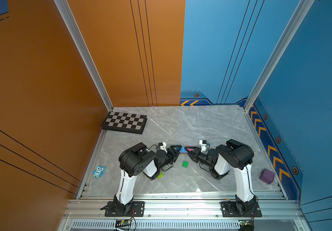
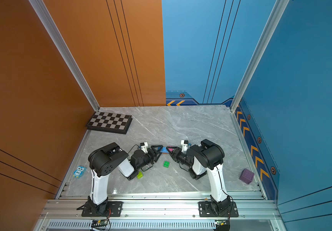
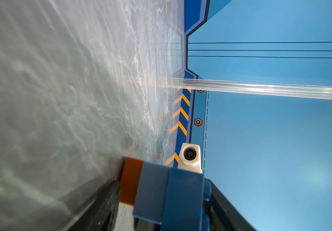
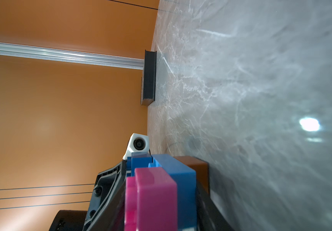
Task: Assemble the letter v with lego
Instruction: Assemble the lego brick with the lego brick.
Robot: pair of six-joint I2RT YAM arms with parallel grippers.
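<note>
**Operator:** Where did the loose lego lie?

**Manual:** Nearest you was the lime brick point(image 1: 160, 175), beside the left arm point(image 1: 135, 162). Beyond it was the green brick point(image 1: 185, 164). Both sat unfitted on the worktop point(image 1: 181, 186).

**Operator:** And the letter v point(image 1: 182, 149)?

**Manual:** Further out, mid-worktop. Your right gripper point(image 1: 188, 153) had its jaws clamped on the pink end, apparently to brace it. Your left gripper point(image 1: 178, 153) jaws flanked the blue end, but contact could not be told.

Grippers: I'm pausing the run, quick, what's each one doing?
Left gripper: around the blue end of the letter v; grip cannot be told.
Right gripper: closed on the pink end of the letter v.
</note>
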